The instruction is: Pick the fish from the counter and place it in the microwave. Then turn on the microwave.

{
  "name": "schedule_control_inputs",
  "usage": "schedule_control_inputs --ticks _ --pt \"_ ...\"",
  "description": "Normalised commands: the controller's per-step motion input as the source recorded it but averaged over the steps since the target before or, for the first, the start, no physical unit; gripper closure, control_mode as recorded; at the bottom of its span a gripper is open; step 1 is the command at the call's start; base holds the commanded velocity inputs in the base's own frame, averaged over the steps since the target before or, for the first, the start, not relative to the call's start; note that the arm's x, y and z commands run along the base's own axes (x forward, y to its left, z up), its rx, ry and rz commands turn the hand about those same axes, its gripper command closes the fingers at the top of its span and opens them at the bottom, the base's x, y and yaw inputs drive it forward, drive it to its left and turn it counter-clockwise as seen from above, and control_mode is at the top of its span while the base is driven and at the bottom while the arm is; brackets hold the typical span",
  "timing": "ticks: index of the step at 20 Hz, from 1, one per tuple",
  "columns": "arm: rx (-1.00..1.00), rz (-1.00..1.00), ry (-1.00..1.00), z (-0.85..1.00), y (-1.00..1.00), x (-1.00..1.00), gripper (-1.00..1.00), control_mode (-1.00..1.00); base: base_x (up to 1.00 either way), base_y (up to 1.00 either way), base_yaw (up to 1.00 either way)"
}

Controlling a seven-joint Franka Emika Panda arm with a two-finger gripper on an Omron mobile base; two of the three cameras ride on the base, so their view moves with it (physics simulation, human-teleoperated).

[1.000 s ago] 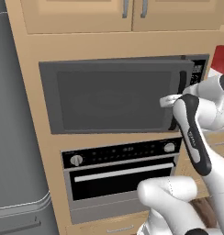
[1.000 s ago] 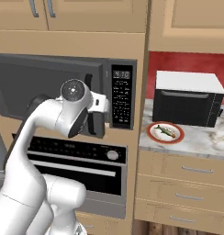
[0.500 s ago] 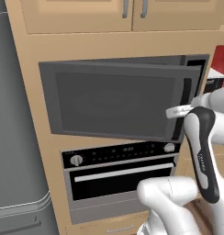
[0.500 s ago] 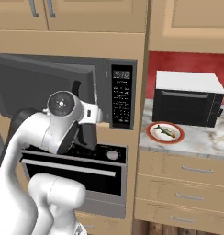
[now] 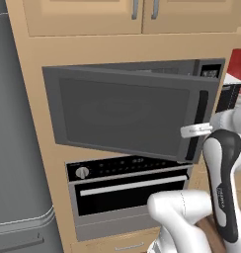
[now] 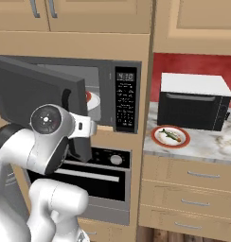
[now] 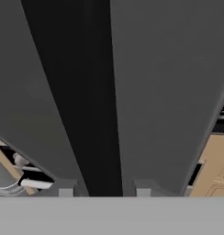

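The microwave (image 5: 127,111) stands with its door (image 5: 117,116) swung partway out. In the left base view the door hides the cavity, and the gripper (image 5: 194,131) sits at the black vertical handle (image 5: 197,123) near the door's free edge. The right base view looks past the door's edge into the lit cavity, where part of a white turntable shows, and takes in the button panel (image 6: 124,99) with its display. That same view shows the fish (image 6: 169,135) lying on a red-rimmed white plate (image 6: 170,137) on the surface (image 6: 202,144), in front of a black toaster oven (image 6: 194,101). The hand view shows the handle (image 7: 88,96) as a dark bar running between the two fingertips (image 7: 65,188), one on either side; the gripper straddles it, though I cannot tell whether the pads press on it.
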Motion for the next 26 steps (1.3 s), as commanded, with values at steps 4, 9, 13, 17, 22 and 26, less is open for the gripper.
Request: schedule_control_inputs --ticks 4,9,13,17,22,26 --pt "-0.02 -0.02 -0.01 0.02 -0.40 -0.26 1.00 -1.00 0.00 0.00 0.00" --pt "-0.02 -0.08 -0.06 0.09 -0.40 -0.42 1.00 -1.00 0.00 0.00 0.00" --pt "0.00 -0.06 -0.02 0.19 -0.25 -0.43 1.00 -1.00 0.00 0.00 0.00" --pt "0.00 0.00 -0.01 0.21 -0.01 -0.35 -1.00 -1.00 0.00 0.00 0.00" --pt "0.02 0.00 0.00 0.27 -0.11 -0.30 -1.00 -1.00 0.00 0.00 0.00" --pt "0.12 0.00 0.00 0.16 -0.22 -0.19 -1.00 -1.00 0.00 0.00 0.00"
